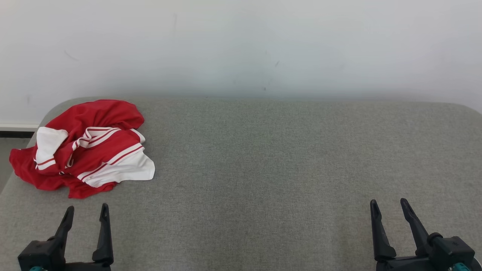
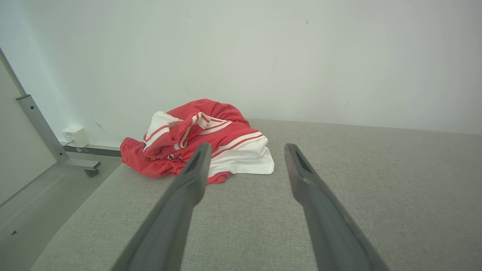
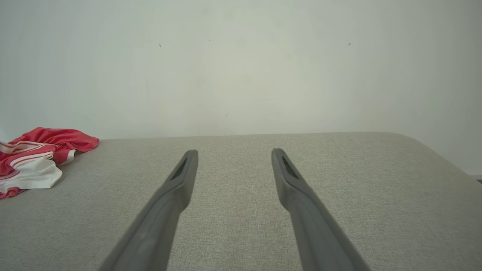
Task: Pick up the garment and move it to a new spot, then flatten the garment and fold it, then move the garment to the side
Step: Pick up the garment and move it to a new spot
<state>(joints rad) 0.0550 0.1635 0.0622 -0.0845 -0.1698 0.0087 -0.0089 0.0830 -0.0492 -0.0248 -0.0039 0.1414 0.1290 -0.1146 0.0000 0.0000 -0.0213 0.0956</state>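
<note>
A red garment with white panels and red-and-white stripes lies crumpled at the far left of the grey padded table, its left part reaching the table's edge. My left gripper stands open near the front left, just short of the garment, nothing between its fingers. In the left wrist view the garment lies ahead of the open left gripper, slightly left. My right gripper is open at the front right, far from the cloth. The right wrist view has the garment at its left edge and the right gripper over bare fabric.
A white wall rises right behind the table. Left of the table the floor drops away, with a grey metal frame leg on a caster and a white wall box. The table's corners are rounded.
</note>
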